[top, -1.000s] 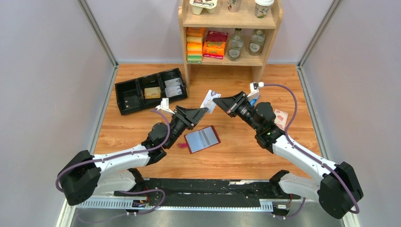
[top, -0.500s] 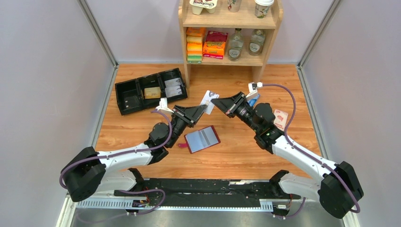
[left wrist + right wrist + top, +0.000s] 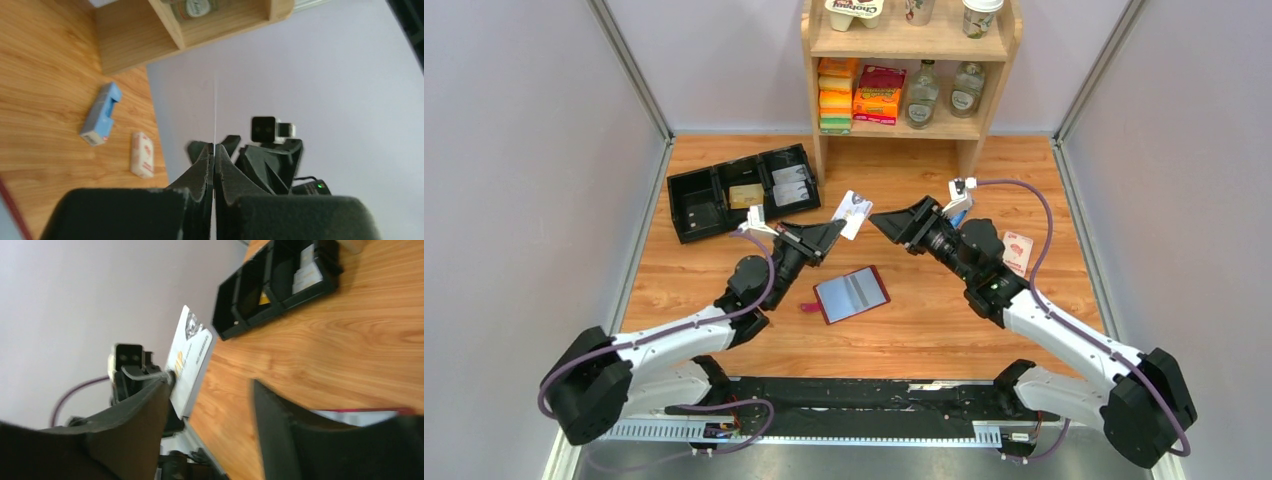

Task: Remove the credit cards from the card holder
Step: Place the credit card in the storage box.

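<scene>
A whitish credit card (image 3: pixel 852 212) hangs in the air above the table, and my left gripper (image 3: pixel 832 231) is shut on its lower edge. The left wrist view shows this card (image 3: pixel 215 110) edge-on as a thin line rising from the closed gripper (image 3: pixel 214 148). My right gripper (image 3: pixel 877 219) stands open just to the card's right, apart from it. From the right wrist the card (image 3: pixel 190 359) shows past the open gripper (image 3: pixel 211 385). The maroon card holder (image 3: pixel 851 293) lies unfolded on the table below, its pale sleeves facing up. More pale cards (image 3: pixel 791 181) lie in the black tray (image 3: pixel 692 208).
A tan card (image 3: pixel 746 195) sits in the tray. A wooden shelf (image 3: pixel 904 125) with boxes and bottles stands at the back. A blue box (image 3: pixel 102 114) and a pink-white small box (image 3: pixel 1017 252) lie on the table to the right.
My left gripper closed on the card while the right gripper opened and let it go. The left gripper has carried the card a little to the left.
</scene>
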Robot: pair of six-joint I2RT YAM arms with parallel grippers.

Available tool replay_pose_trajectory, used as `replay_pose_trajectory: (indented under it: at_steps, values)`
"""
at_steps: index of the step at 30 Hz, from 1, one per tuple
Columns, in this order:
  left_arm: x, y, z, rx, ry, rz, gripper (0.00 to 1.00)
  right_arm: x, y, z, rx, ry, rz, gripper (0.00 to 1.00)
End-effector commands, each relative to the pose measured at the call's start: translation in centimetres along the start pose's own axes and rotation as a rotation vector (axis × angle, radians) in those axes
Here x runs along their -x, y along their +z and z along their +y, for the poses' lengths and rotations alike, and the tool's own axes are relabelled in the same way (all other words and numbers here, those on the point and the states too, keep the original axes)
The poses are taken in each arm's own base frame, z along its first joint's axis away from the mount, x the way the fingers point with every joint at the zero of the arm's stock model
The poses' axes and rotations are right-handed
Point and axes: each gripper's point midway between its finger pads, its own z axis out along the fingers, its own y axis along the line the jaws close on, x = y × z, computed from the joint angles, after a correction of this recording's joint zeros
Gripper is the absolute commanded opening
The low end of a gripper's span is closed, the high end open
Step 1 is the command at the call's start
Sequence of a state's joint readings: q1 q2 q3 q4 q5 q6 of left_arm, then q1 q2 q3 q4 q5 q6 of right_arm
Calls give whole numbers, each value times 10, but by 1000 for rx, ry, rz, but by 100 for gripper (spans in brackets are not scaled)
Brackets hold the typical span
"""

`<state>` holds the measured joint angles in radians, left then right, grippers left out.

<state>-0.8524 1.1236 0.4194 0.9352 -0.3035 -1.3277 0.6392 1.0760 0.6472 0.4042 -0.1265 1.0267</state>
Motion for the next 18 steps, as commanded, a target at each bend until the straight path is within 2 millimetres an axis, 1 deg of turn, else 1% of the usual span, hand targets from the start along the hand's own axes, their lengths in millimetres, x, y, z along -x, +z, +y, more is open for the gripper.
replay_pose_trajectory:
  at_steps: [1, 2, 3, 4, 5, 6, 7, 8, 9, 10, 11, 12, 13, 14, 15, 16, 17, 18]
  values:
    - [22, -5, 26, 166, 135, 73, 0, 10, -16, -17, -108, -182, -34, 72]
    - [31, -3, 17, 157, 184, 86, 0, 12, -21, -23, -139, -216, -40, 77]
    - [34, -8, 35, 239, 214, 112, 0, 17, -25, -31, -187, -250, -56, 81]
    - [46, -7, 33, 244, 260, 126, 0, 21, -31, -38, -227, -288, -68, 88]
    - [47, -12, 45, 298, 278, 153, 0, 23, -36, -44, -264, -311, -72, 93]
    - [57, -14, 51, 334, 298, 170, 0, 26, -41, -48, -293, -339, -75, 95]
    - [61, -15, 58, 359, 313, 189, 0, 29, -45, -49, -308, -363, -83, 96]
    - [71, -14, 57, 361, 327, 206, 0, 28, -51, -55, -335, -389, -75, 98]
    - [68, -18, 68, 401, 325, 264, 0, 30, -55, -57, -350, -410, -80, 99]
    - [82, -18, 71, 435, 366, 268, 0, 31, -60, -59, -360, -426, -83, 100]
    - [81, -20, 85, 473, 397, 324, 0, 33, -63, -61, -369, -442, -87, 100]
    - [92, -19, 85, 504, 407, 331, 0, 34, -67, -63, -377, -454, -96, 100]
    - [96, -18, 98, 537, 442, 371, 0, 36, -70, -66, -391, -467, -103, 100]
    - [106, -17, 97, 567, 446, 376, 0, 38, -73, -67, -400, -479, -112, 100]
    - [108, -15, 111, 595, 461, 418, 0, 40, -76, -68, -410, -488, -123, 100]
    - [122, -9, 110, 612, 464, 408, 0, 42, -78, -70, -423, -498, -130, 100]
    - [125, -6, 120, 628, 474, 436, 0, 44, -81, -71, -432, -507, -137, 100]
    - [138, 1, 119, 631, 485, 426, 0, 46, -83, -72, -445, -514, -144, 100]
